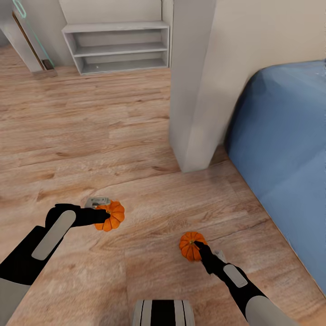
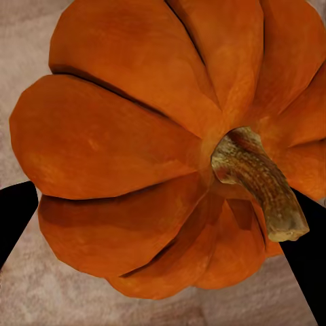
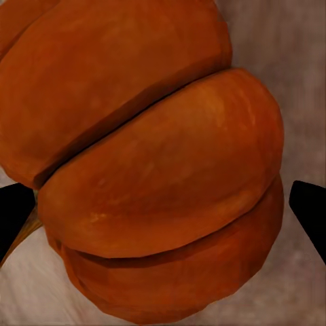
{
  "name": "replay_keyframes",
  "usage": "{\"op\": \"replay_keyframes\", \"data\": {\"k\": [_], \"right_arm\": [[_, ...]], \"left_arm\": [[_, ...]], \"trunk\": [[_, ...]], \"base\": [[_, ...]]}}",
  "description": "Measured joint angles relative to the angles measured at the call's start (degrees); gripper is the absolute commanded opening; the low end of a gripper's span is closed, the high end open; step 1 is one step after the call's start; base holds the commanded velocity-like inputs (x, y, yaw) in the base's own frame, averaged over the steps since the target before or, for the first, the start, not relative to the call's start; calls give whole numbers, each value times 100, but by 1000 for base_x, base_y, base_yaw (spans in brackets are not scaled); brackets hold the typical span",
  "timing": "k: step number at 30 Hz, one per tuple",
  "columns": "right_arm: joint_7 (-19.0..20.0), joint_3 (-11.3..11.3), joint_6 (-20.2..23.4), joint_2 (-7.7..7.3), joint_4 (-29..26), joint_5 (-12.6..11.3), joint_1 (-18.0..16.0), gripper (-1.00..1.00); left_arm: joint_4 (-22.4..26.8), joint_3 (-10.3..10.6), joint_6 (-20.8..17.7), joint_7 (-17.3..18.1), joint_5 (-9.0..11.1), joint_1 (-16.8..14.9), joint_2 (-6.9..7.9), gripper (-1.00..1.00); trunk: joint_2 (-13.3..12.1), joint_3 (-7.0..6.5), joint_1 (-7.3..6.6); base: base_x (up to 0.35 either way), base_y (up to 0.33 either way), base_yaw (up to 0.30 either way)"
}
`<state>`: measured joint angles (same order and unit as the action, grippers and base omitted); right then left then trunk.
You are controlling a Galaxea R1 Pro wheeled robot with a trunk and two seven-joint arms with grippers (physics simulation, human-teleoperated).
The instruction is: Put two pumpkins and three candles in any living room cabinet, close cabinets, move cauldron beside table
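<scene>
Left tool (image 1: 105, 216) clenches one pumpkin (image 1: 113, 215); right tool (image 1: 199, 248) clenches the other pumpkin (image 1: 189, 244), above wood floor (image 1: 90, 136).

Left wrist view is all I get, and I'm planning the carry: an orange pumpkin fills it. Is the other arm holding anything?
Observer: Yes. The right pincer grips the right pumpkin, just as the left pincer grips the left pumpkin.
Operator: What lies ahead?
Observer: A white wall corner stands straight ahead on the wood floor.
Operator: And to the right?
Observer: A blue sofa, just right of that corner.
</scene>
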<state>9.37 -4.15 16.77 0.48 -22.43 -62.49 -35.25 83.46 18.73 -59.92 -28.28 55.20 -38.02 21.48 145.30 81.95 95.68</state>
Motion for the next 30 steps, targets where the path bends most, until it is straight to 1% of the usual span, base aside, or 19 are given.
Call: {"op": "replay_keyframes", "data": {"k": [2,6,9,10,11,13,14,16,19,23,30], "right_arm": [[134,5,-1,0,-1,-1,0,-100],[245,21,3,0,-73,0,5,-100],[409,54,159,2,-388,-1,30,-100],[438,31,207,0,-488,-35,32,-100],[476,51,271,1,-648,6,45,-100],[517,24,354,0,-992,-36,53,-100],[518,29,360,1,-1043,6,57,-100],[528,27,385,0,-1161,3,59,-100],[542,33,603,0,-1286,13,63,-100],[547,24,786,0,-1386,2,63,-100],[539,28,830,5,-1419,15,64,-100]], "left_arm": [[-6,-2,1,-4,8,-3,-5,-100],[-9,-9,1,-7,10,-7,-2,-100],[-11,-11,0,-8,7,-9,-1,-100],[-10,-12,1,-8,10,-8,-1,-100],[-11,-12,1,-8,12,-9,-1,-100],[-11,-12,1,-8,13,-9,1,-100],[-10,-13,0,-9,10,-9,3,-100],[-10,-13,0,-9,6,-9,6,-100],[-10,-13,1,-9,6,-9,4,-100],[-10,-13,2,-9,15,-9,1,-100],[-8,-13,0,-9,16,-8,-4,-100]], "trunk": [[-3,-44,-5],[-8,-133,-16],[-12,-200,-23],[-13,-222,-26],[-15,-244,-28],[-17,-289,-34],[-19,-311,-36],[-21,-355,-41],[-26,-421,-49],[-31,-510,-57],[-40,-665,-74]], "base": [[0,0,0],[0,0,0],[0,0,0],[0,0,0],[0,0,0],[0,0,0],[0,0,0],[0,0,0],[-43,0,0],[-209,23,0],[-305,69,0]]}}
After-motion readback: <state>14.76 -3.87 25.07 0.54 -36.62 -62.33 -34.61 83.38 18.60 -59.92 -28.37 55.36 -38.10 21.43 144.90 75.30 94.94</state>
